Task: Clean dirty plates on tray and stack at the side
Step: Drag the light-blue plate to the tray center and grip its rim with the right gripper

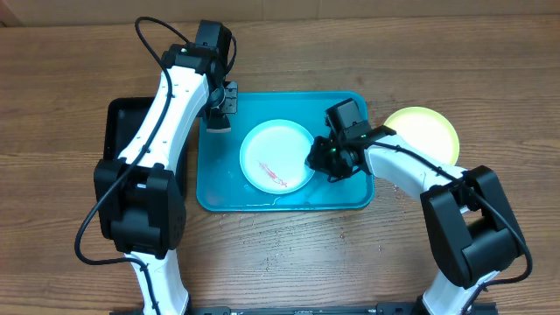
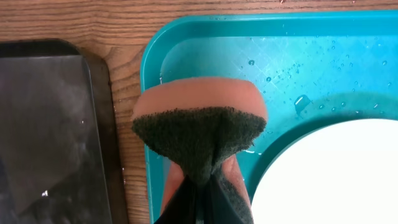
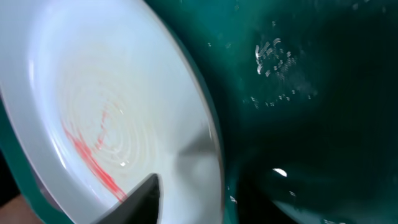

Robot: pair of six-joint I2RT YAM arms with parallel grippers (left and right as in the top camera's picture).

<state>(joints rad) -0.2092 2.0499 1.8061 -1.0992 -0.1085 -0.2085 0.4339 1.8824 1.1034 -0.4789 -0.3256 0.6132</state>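
Observation:
A white plate (image 1: 276, 156) with a red smear lies in the middle of the teal tray (image 1: 350, 105); the smear shows close up on the plate (image 3: 93, 124) in the right wrist view. My right gripper (image 1: 320, 157) stands at the plate's right rim, jaws apart astride the rim (image 3: 208, 186), with one dark finger (image 3: 142, 200) over the plate's inside. A yellow-green plate (image 1: 424, 131) rests on the table right of the tray. My left gripper (image 1: 219, 112) hovers over the tray's left end (image 2: 155, 74), shut on an orange sponge (image 2: 199, 130) with a dark green scouring face.
A narrow black tray (image 1: 118, 131) lies on the wood just left of the teal tray, also seen as the black tray (image 2: 50, 124) in the left wrist view. Water drops dot the teal tray's floor (image 2: 311, 62).

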